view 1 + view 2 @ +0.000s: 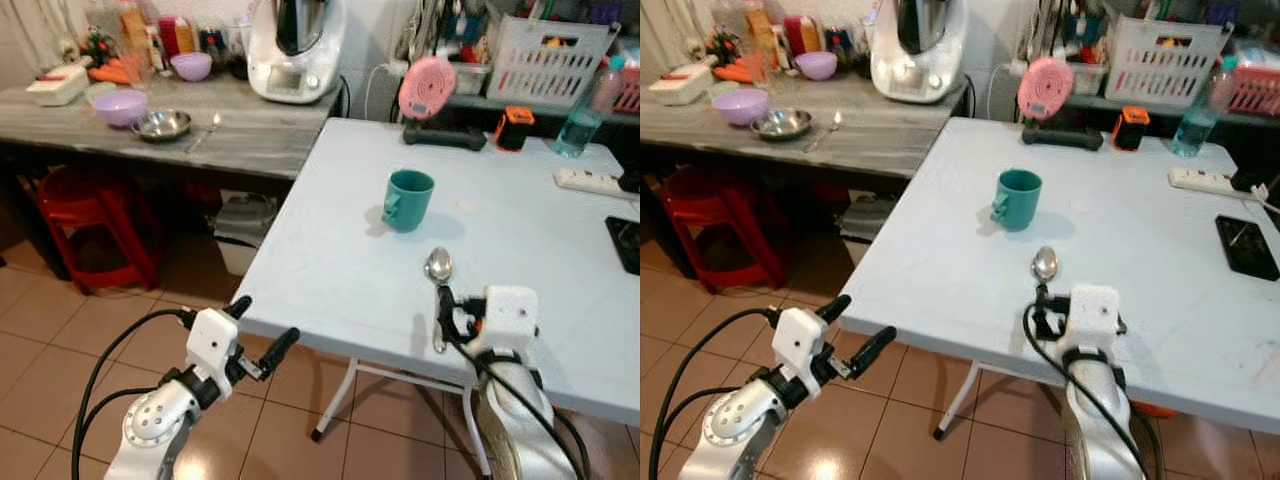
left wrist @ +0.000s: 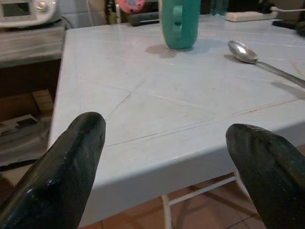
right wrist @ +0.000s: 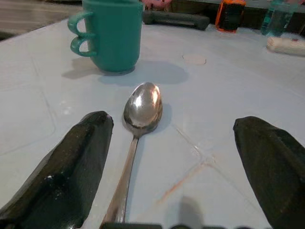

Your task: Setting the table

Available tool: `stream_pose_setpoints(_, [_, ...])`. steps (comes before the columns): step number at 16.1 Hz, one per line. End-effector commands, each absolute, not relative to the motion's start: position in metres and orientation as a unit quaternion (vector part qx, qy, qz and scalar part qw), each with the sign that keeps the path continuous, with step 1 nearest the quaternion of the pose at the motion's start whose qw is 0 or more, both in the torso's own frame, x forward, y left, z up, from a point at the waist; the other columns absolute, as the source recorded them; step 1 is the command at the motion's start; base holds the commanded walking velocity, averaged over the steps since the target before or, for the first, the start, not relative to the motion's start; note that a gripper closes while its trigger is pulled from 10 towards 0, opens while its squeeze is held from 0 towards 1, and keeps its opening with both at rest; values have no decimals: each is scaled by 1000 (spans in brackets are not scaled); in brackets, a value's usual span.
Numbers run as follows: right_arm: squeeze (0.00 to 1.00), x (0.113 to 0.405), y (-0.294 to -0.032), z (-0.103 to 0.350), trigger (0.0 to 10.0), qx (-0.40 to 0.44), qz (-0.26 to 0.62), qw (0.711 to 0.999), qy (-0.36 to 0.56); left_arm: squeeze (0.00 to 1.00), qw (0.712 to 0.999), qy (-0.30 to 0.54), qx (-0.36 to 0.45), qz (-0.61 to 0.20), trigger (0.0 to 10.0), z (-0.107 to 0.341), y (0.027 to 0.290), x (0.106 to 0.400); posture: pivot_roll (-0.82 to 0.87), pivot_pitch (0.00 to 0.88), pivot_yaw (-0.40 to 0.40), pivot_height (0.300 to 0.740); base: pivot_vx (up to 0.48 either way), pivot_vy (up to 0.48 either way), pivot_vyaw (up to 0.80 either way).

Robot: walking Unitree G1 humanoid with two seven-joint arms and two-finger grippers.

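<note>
We have the spoon (image 3: 138, 129) lying flat on the white table (image 1: 330, 260), bowl toward the green mug (image 1: 408, 199) just beyond it, and our right gripper (image 3: 171, 162) sits over the handle with both fingers spread wide, holding nothing. To leave it well placed we lift straight off — no sideways drag to skew the handle — while our left gripper (image 1: 262, 335) hangs just off the table's near edge, also wide apart and empty.

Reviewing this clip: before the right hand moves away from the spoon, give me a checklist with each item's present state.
1. Spoon lies flat on the table: ok.
2. Right hand open, fingers clear of the spoon: ok.
3. Spoon apart from the green mug: ok.
4. Mug upright: ok.
5. Left hand open, off the table edge, carrying nothing: ok.
6. Spoon handle end free of the wrist: ok.
</note>
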State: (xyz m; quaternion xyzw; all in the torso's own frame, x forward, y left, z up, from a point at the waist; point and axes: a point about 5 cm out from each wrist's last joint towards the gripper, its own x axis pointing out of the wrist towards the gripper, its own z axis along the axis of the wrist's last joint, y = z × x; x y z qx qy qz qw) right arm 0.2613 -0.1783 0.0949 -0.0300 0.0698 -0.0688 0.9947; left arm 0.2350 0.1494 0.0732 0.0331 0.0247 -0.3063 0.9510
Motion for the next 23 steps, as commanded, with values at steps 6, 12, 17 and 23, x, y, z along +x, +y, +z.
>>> stream_pose_setpoints(6, [0, 281, -175, 89, 10000, -23, -62, 991, 118, 0, 937, 9, 36, -349, 10000, 83, 147, 233, 18, 13, 8, 740, 0, 0, 0])
stream_pose_setpoints(12, [0, 290, -166, 78, 10000, -16, -54, 986, 158, 0, 931, -4, 37, -363, 10000, 91, 144, 235, 31, 11, -2, 740, 0, 0, 0])
stream_pose_setpoints(17, [0, 292, -172, 69, 2667, -2, -46, 983, 177, 0, 929, -7, 38, -369, 10000, 96, 143, 234, 33, 11, 2, 740, 0, 0, 0])
stream_pose_setpoints(23, [0, 299, -172, 67, 0, -3, -36, 983, 181, 0, 925, -7, 45, -378, 10000, 100, 142, 232, 39, 16, 11, 740, 0, 0, 0])
